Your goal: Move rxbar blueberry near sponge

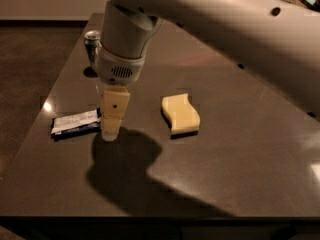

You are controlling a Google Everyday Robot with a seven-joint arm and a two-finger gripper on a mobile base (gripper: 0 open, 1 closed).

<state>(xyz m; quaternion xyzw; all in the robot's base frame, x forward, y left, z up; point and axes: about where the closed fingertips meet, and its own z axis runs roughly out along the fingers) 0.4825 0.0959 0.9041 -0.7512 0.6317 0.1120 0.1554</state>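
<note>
Camera view shows the rxbar blueberry (75, 124) lying flat on the dark table (225, 174), label panel up. It sits at about 9 o'clock from the sponge (181, 115) and well apart from it. The gripper (110, 133) hangs tip-down at the bar's 3 o'clock end. I cannot tell whether it touches the wrapper or is just clear of it, nor whether it is spread or closed, since from this side it reads as one pale column.

The bar is probably light and fairly stiff, in a slick wrapper that may skid on the smooth tabletop. It lies low, so a hold likely has to come straight down and pinch across the narrow width. The middle looks safer than a crimped end, which could fold or slip out.

The bar's right end is hidden behind the gripper. The green soda can (92, 40), at about 12 o'clock from the bar, is partly covered by the wrist. The label print is unreadable. The arm (225, 19) is cut off at the top and right edges.
</note>
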